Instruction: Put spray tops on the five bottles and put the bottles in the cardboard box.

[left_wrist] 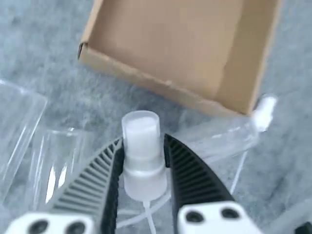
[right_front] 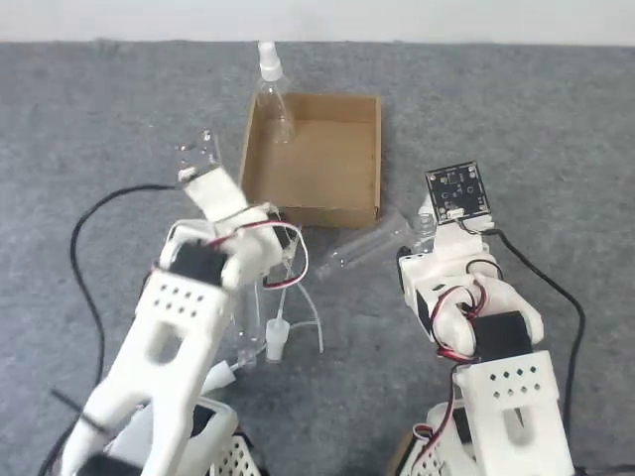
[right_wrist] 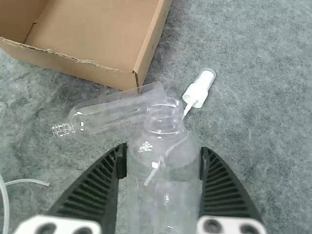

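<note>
The left gripper (left_wrist: 142, 146) pinches a white spray top (left_wrist: 141, 129), its jaws closed to the cap's width, over the grey mat (right_wrist: 253, 73) just short of the cardboard box's (right_front: 327, 159) near wall. The right gripper (right_wrist: 163, 156) is partly open and clamps the body of an open bottle (right_wrist: 165, 141). Just beyond it, a second bottle (right_wrist: 109, 114) lies on its side by the box's near right corner, with a loose spray cap (right_wrist: 199, 88) just beside it. A capped bottle (right_front: 276, 99) leans in the box's far left corner.
</note>
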Controlling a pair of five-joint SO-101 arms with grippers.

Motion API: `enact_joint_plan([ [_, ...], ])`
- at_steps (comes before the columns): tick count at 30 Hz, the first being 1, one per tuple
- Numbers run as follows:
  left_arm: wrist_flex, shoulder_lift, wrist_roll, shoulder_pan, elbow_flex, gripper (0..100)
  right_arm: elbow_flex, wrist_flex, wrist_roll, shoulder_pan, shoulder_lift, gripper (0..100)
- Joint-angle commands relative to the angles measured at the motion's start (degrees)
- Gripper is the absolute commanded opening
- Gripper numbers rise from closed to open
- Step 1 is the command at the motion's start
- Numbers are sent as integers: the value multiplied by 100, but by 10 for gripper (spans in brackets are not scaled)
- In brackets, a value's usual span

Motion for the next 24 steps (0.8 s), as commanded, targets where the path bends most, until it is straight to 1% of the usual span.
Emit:
enact_joint_plan([
  [1, -633, -897, -70, -18, 365, 11, -62, -127, 0, 66, -145, 108],
  [4, -826, -1433, -114, -18, 708, 11, -53, -127, 0, 66, -145, 108],
  [7, -949, -2004, -431, -18, 980, 11, -53, -127, 0, 66, -145, 108],
  [9, -1081, -2374, -510, -18, 1191, 11, 18, -180, 0, 66, -189, 108],
  [14, -1354, -3262, -519, -18, 1710, 11, 123, -347, 0, 57, -207, 108],
  [21, -1380, -4378, -519, -18, 2132, 11, 123, -338, 0, 40, -207, 108],
  [24, -1389, -4809, -501, -18, 2255, 11, 123, -347, 0, -136, -207, 108],
])
